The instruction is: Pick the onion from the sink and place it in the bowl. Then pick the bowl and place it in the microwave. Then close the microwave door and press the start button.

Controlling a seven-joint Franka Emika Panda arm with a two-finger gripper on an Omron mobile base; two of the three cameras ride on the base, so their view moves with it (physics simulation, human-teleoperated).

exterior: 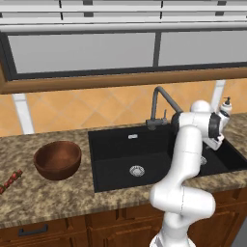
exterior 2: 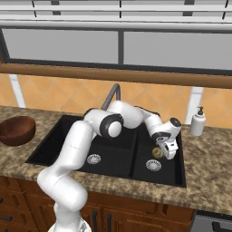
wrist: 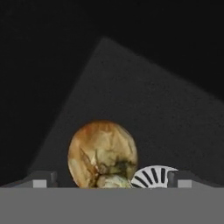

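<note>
Onion on the floor of the right-hand basin, claw spread wide and lowered just over it.

The onion (wrist: 102,154) lies on the black floor of the sink (exterior: 116,144), in the right-hand basin, just beside its round silver drain (exterior 2: 153,165). In the hand view the bulb sits ahead of the gripper (wrist: 109,179), between the two dark finger tips and a little nearer the left one, so the jaws stand apart with nothing pinched. Being round, it offers no long axis to line up with. In the right base view the gripper (exterior 2: 168,152) hangs just beside the onion (exterior 2: 157,152). My judgement: a short push along the hand's own line should bring the fingers around it. The bowl (exterior: 57,159) waits on the counter (exterior: 43,202), well apart, left of the sink.
</note>
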